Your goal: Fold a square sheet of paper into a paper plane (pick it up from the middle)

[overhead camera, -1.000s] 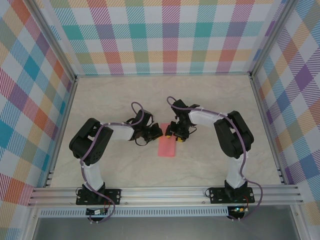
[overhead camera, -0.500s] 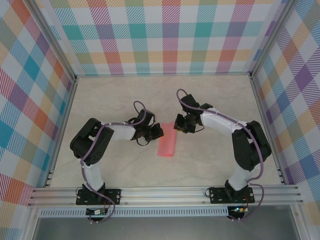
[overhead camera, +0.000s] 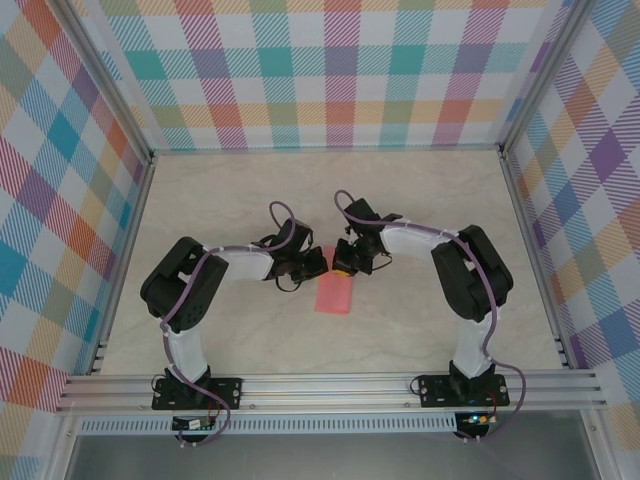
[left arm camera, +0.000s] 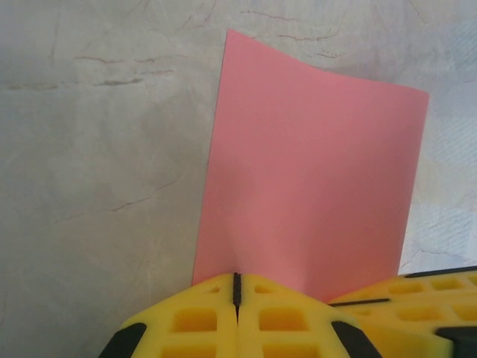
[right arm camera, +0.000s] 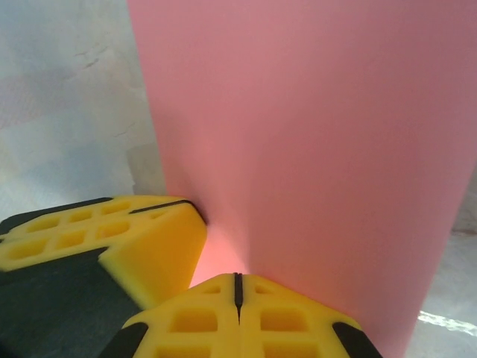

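Observation:
The square sheet of paper (overhead camera: 334, 295) is salmon pink and folded into a narrow rectangle that lies mid-table. Both grippers meet at its far end. My left gripper (overhead camera: 318, 265) comes in from the left and is shut, pinching the paper's far end (left arm camera: 313, 186) where a slight ridge rises to the jaw line. My right gripper (overhead camera: 343, 266) is shut beside it on the same end of the paper (right arm camera: 313, 134). The left gripper (left arm camera: 237, 277) has the right one's yellow fingers (left arm camera: 417, 287) close at its side. The right gripper (right arm camera: 237, 277) sees the left one's yellow fingers (right arm camera: 112, 239) to its left.
The marbled tabletop (overhead camera: 420, 200) is boxed in by plaid walls (overhead camera: 330, 70) and aluminium rails (overhead camera: 330, 385) at the near edge. Both arm bases (overhead camera: 197, 388) stand on that rail. Open table lies all round the paper.
My right gripper drew back a little to the right, then returned to the paper's far end and closed from half open to shut. The left gripper stayed shut in place.

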Available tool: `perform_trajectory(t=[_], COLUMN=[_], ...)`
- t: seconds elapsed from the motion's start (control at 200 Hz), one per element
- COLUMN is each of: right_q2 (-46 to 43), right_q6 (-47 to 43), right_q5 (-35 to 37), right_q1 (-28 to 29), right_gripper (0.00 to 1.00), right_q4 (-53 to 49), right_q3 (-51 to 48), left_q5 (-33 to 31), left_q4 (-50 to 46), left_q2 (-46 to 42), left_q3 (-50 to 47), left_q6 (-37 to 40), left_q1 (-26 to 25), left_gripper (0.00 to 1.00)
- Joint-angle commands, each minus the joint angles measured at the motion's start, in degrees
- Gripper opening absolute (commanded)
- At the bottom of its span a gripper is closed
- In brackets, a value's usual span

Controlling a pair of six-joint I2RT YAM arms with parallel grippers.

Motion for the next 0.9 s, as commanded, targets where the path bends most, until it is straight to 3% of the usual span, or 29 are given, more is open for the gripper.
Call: perform_trajectory(t=[0.0, 0.405, 0.665, 0.895], right_q2=[1.6, -1.5, -9.3, -17.5], right_q6=[-1.3, -7.2, -14.6, -15.9], right_q5=[-0.9, 0.6, -0.1, -0.9], right_q1=[0.1, -1.7, -5.8, -10.0], right_gripper=[0.0, 0.0, 0.0, 0.0], right_q4=[-0.3, 2.2, 7.0, 6.8], right_q3=[1.3, -5.6, -15.5, -19.6], left_q5=[-6.9, -10.0, -10.6, -10.1], left_q4=[-15.0, -15.7, -14.1, -13.2], left_q2=[7.6, 9.1, 10.1, 10.2], left_q3=[-4.4, -6.6, -8.6, -8.9], left_q6=[0.3, 0.6, 0.9, 1.2], left_q1=[-1.3, -1.3, -1.4, -1.3], left_gripper=[0.0, 0.0, 0.0, 0.0])
